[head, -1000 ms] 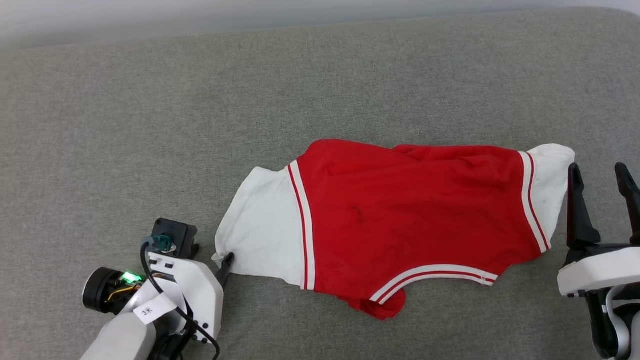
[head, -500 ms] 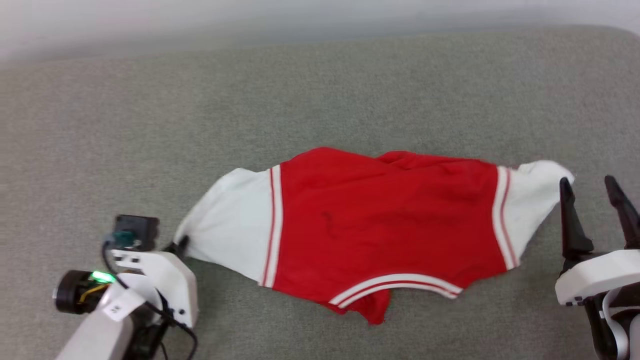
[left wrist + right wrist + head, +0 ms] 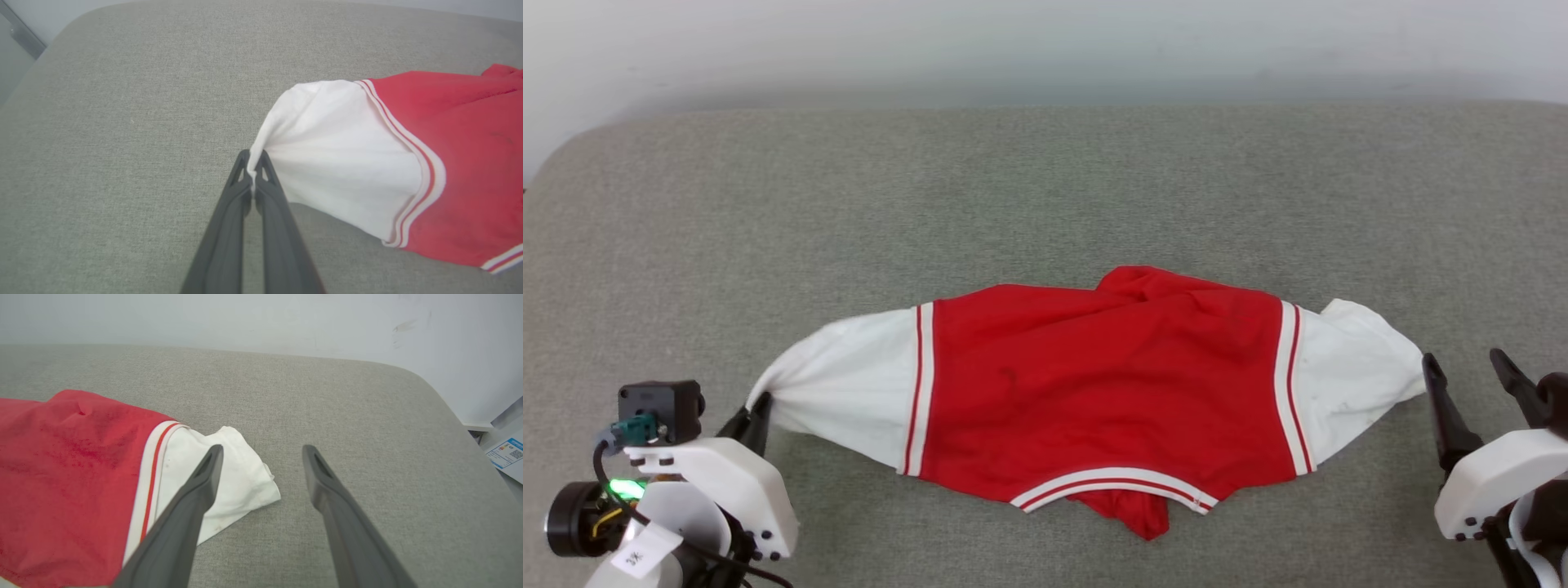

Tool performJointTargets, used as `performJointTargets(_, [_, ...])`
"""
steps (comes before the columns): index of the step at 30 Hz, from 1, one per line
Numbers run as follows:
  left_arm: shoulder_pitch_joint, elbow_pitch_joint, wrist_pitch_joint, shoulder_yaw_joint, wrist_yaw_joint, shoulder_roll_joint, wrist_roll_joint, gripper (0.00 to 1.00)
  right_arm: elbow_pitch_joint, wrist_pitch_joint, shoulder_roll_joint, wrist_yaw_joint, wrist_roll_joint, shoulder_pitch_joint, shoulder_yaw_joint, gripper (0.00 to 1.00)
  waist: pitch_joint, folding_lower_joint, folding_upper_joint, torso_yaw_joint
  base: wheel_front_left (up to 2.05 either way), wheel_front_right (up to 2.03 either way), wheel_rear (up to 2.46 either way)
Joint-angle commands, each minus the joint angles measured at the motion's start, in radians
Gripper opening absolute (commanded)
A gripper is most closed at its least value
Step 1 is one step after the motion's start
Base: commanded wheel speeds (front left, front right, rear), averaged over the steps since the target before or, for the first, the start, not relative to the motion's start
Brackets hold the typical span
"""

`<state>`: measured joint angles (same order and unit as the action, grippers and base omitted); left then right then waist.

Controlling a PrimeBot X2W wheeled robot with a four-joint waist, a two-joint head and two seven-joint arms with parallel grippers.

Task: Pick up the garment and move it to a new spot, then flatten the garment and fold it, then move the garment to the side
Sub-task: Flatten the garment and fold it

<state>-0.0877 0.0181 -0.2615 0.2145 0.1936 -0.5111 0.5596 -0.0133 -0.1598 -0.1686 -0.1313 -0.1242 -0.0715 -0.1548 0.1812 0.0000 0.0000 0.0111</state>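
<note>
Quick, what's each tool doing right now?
Left tool: shut on a white sleeve tip of the garment.
Right tool: open, holding nothing.

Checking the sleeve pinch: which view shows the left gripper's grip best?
The left wrist view: the left gripper is shut on the garment's white sleeve edge, close up. The head view shows that pinch small at lower left. The right wrist view shows the garment's other sleeve.

Head camera looks down on the whole garment [image 3: 1094, 392]; wrist cameras, seemingly low, each face one end closely.
</note>
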Motion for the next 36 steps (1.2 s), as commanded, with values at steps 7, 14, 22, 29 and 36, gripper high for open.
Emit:
performJointTargets(7, [0.059, 0.121, -0.062, 0.023, -0.04, -0.003, 0.064, 0.0, 0.009, -0.226, -0.08, 0.001, -0.031, -0.004, -0.015, 1.0, 0.009, 0.0, 0.0, 0.043, 0.0, 0.0, 0.0])
performJointTargets(14, [0.066, 0.277, -0.132, 0.036, -0.028, -0.028, 0.074, 0.0, 0.067, -0.545, -0.183, 0.001, -0.087, -0.028, -0.005, 1.0, 0.04, 0.0, 0.0, 0.085, 0.0, 0.0, 0.0])
performJointTargets(22, [0.043, 0.336, -0.155, 0.045, -0.017, -0.033, 0.067, 0.0, 0.03, -0.635, -0.228, 0.001, -0.097, -0.098, 0.045, 1.0, 0.084, 0.0, 0.0, 0.109, 0.0, 0.0, 0.0])
performJointTargets(29, [0.022, 0.343, -0.155, 0.055, -0.021, -0.028, 0.063, 0.0, -0.069, -0.634, -0.244, 0.001, -0.075, -0.168, 0.086, 1.0, 0.125, 0.0, 0.0, 0.134, 0.0, 0.0, 0.0])
performJointTargets(36, [0.004, 0.337, -0.153, 0.066, -0.024, -0.021, 0.06, 0.0, -0.15, -0.664, -0.235, 0.001, -0.069, -0.178, 0.109, 1.0, 0.143, 0.0, 0.0, 0.15, 0.0, 0.0, 0.0])
